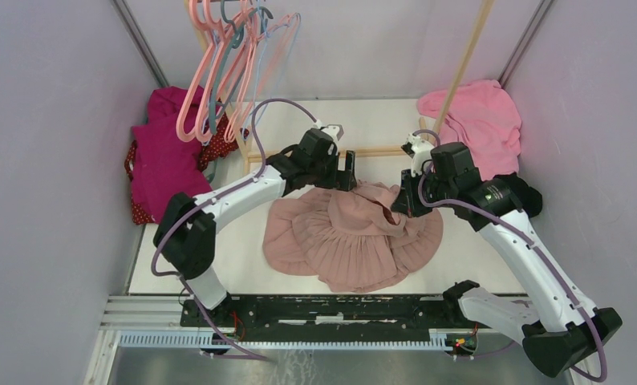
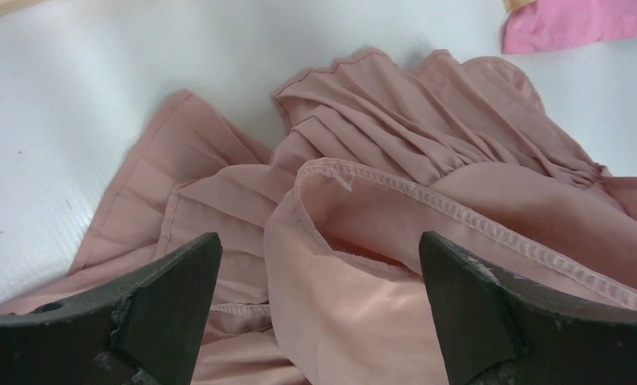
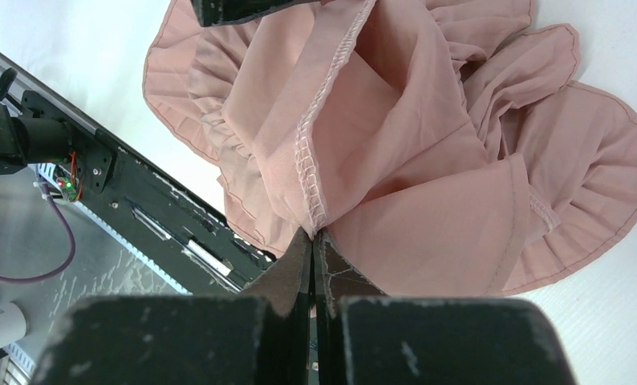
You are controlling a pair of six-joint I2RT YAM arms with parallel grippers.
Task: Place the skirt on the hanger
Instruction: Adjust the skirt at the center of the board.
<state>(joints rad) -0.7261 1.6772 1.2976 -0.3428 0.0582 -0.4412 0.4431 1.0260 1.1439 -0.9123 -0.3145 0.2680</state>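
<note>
Skirt heaped at centre frame on the counter.
Right gripper pinches the skirt's stitched edge between closed jaws; left gripper hovers at the skirt's upper edge, jaws spread wide, holding nothing.

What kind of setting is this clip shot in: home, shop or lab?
Most likely a lab test cell, not a home: plain lilac walls box in a white table, a metal rail runs along its near edge, and hangers and a skirt look like staged props.
</note>
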